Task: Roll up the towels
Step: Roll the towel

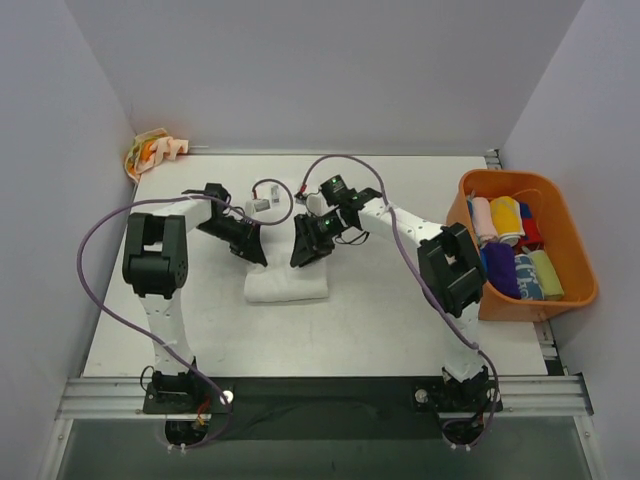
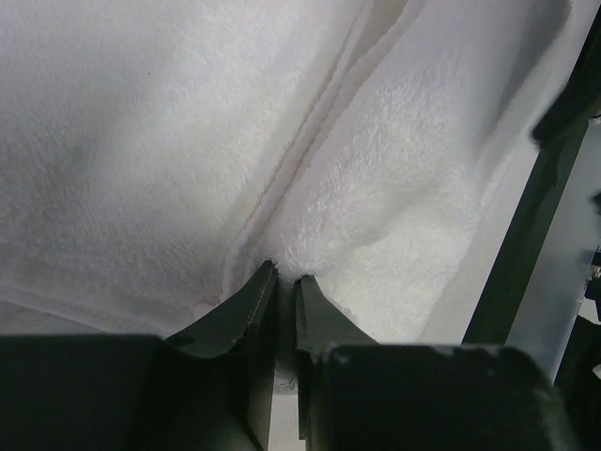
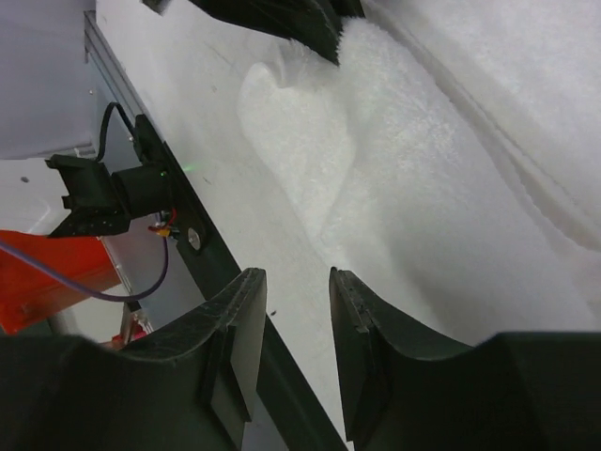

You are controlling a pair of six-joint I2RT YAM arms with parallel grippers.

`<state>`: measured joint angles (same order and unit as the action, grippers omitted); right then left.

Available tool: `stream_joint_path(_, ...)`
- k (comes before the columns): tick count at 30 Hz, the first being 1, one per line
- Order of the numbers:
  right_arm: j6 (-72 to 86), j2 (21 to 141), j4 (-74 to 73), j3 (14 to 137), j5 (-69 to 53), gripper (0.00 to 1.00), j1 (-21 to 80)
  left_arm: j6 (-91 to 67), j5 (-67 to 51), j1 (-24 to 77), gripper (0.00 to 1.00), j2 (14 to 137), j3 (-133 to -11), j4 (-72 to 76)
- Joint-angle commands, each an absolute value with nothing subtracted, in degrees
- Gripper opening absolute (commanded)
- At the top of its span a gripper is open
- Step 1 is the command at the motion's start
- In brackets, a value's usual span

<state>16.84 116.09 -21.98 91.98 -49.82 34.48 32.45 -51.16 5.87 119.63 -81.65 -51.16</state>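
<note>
Top external: white towel (image 1: 286,285) on worktop (image 1: 380,325). L pincer (image 2: 285,274) nearly closed at its fold, I can't tell if gripping; R pincer (image 3: 297,278) released.

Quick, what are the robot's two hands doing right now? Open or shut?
Left gripper: fingers almost shut, tips against the white towel; cannot tell if it pinches any.
Right gripper: open, holding nothing.

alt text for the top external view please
Two black-and-white robot arms meet at a folded white towel at centre, left hand and right hand at its far edge. An orange bin of coloured rolled towels sits at the right; a cream-and-orange towel lies in the far-left corner.
</note>
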Motion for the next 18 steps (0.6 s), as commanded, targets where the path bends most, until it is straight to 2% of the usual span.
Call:
stream_joint_path(1, 21.4, 120.9, -18.2, 88.5, -47.6, 0.33, 34.4, 32.7, -48.9, 4.7, 0.2, 121.7, -83.4, -49.1)
stream_joint_path(3, 20.8, 124.8, -17.9, 87.2, -45.9, 0.33, 34.2, 35.4, -49.3, 3.9, 0.26, 121.6, -83.1, -50.8)
stream_joint_path(4, 20.7, 125.8, -17.9, 86.8, -42.0, 0.33, 34.2, 36.6, -49.4, 3.4, 0.34, 121.3, -82.7, -51.3)
stream_joint_path(10, 20.0, 130.5, -18.3, 85.3, -39.5, 0.31, 33.3, 46.5, -46.0, -4.3, 0.46, 115.8, -79.2, -54.7)
stream_joint_path(13, 20.3, 130.3, -18.5, 85.4, -40.0, 0.31, 33.3, 52.5, -44.9, -9.0, 0.48, 110.1, -76.8, -55.3)
stream_joint_path(14, 20.3, 130.1, -18.7, 85.5, -40.2, 0.31, 33.5, 54.0, -45.5, -9.7, 0.52, 105.4, -74.6, -54.2)
stream_joint_path(18, 20.0, 129.8, -19.2, 85.9, -39.4, 0.31, 34.1, 59.5, -43.6, -6.4, 0.62, 92.7, -67.9, -48.9)
